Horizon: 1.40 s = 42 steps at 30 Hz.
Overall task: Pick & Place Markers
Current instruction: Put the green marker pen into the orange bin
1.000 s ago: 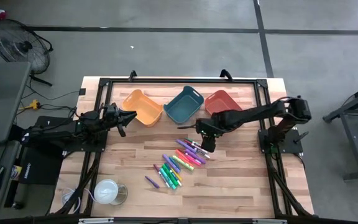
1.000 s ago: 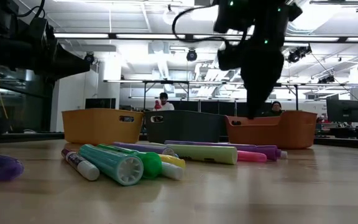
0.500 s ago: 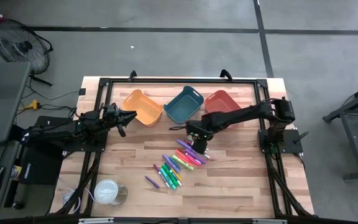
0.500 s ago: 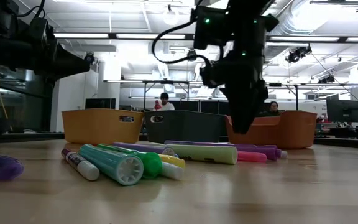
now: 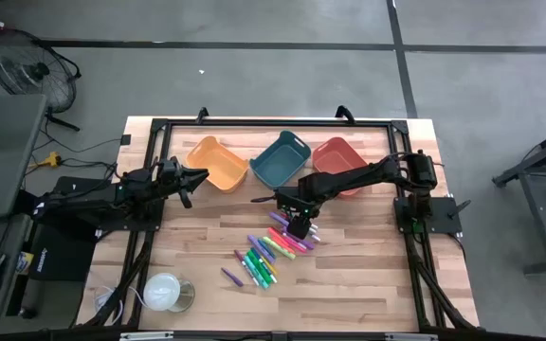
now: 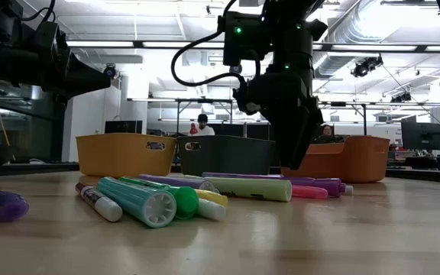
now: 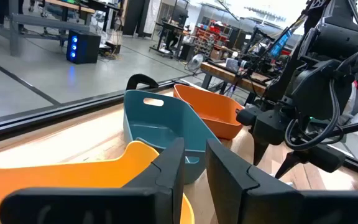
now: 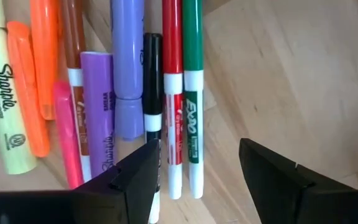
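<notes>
Several markers point(image 5: 273, 248) in purple, pink, green, yellow and orange lie in a loose heap on the wooden table, also seen in the low view point(image 6: 189, 195). My right gripper point(image 5: 297, 225) hangs open over the heap's far right end, fingers pointing down, a little above the markers point(image 6: 292, 156). In the right wrist view, a black marker point(image 8: 151, 87), a red marker point(image 8: 172, 87) and a green marker point(image 8: 192, 87) lie below its open fingers point(image 8: 197, 165). My left gripper point(image 5: 192, 178) waits level at the table's left, by the orange bin, fingers a little apart point(image 7: 194, 168) and empty.
Three bins stand in a row at the far side: orange point(image 5: 216, 163), blue point(image 5: 280, 159) and red point(image 5: 335, 156). A white round cup point(image 5: 164, 292) sits near the front left corner. One purple marker point(image 6: 2, 205) lies apart from the heap. People are in the room behind the table.
My right gripper has moved toward the table's left edge and sunk a little, coming over the far right end of the marker heap. It has also rolled somewhat. Its fingers have stayed open. The markers have not moved.
</notes>
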Tool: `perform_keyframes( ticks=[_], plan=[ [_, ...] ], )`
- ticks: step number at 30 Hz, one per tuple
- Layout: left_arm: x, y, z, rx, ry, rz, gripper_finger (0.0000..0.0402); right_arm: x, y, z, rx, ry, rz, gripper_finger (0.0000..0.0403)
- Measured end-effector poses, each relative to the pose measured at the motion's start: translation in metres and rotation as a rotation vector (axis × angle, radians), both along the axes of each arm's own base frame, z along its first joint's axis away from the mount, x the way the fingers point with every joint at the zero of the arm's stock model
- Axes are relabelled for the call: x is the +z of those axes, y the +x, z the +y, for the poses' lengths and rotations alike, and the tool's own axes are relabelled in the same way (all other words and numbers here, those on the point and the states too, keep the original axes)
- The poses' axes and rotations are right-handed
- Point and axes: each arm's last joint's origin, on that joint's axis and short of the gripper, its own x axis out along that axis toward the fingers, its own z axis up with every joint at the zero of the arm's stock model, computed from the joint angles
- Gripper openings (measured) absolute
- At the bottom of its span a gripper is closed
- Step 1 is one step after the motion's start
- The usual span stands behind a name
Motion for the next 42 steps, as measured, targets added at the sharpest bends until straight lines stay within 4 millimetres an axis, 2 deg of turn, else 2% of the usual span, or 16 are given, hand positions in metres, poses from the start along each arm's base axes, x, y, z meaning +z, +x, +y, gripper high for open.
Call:
perform_keyframes(
  ticks=[23, 42],
  plan=[
    [0.000, 0.000, 0.000, -0.004, 0.000, 0.000, 0.0062, -0.016, 0.001, -0.002, 0.016, -0.105, 0.040, 0.0211],
    [0.000, 0.000, 0.000, -0.010, 0.000, 0.000, 0.0062, -0.027, 0.004, -0.004, 0.004, -0.097, 0.064, 0.0211]
  ],
)
